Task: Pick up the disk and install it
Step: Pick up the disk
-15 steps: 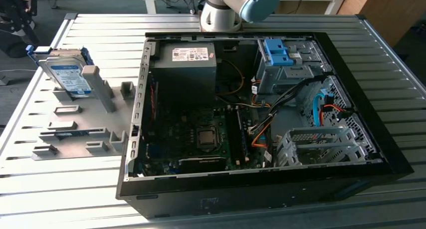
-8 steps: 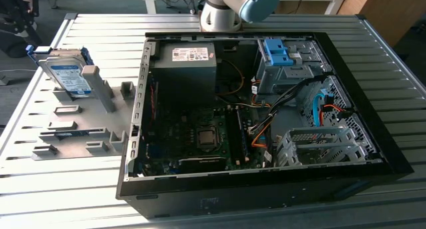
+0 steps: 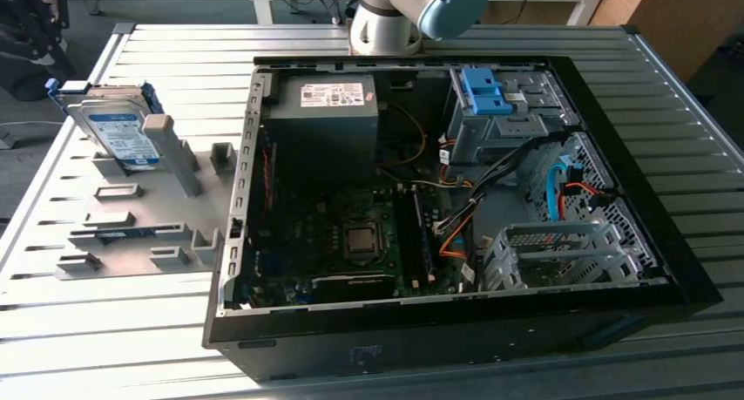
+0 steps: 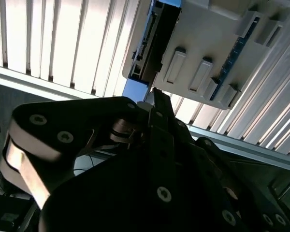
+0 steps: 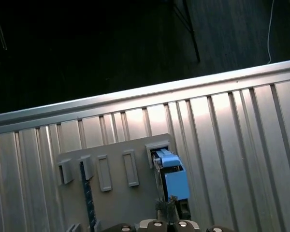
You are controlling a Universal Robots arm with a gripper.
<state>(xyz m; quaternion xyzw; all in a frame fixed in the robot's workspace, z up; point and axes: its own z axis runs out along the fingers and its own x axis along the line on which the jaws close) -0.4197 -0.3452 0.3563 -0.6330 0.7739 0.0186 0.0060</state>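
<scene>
One tip for the grab: treat the disk [image 3: 117, 130] as a thin upright target, parked on edge in a slot of the grey holder [image 3: 128, 230] on the slatted table [image 3: 117, 348], well apart from the open case [image 3: 686, 282], toward the exterior view's left. Looks like the approach stage, with the gripper [image 5: 171, 210] lined up near the blue frame [image 5: 176, 183] in the first wrist view; its fingers are pressed together. Best to square up with the flat faces, come straight down and squeeze the metal body, not the plastic.
</scene>
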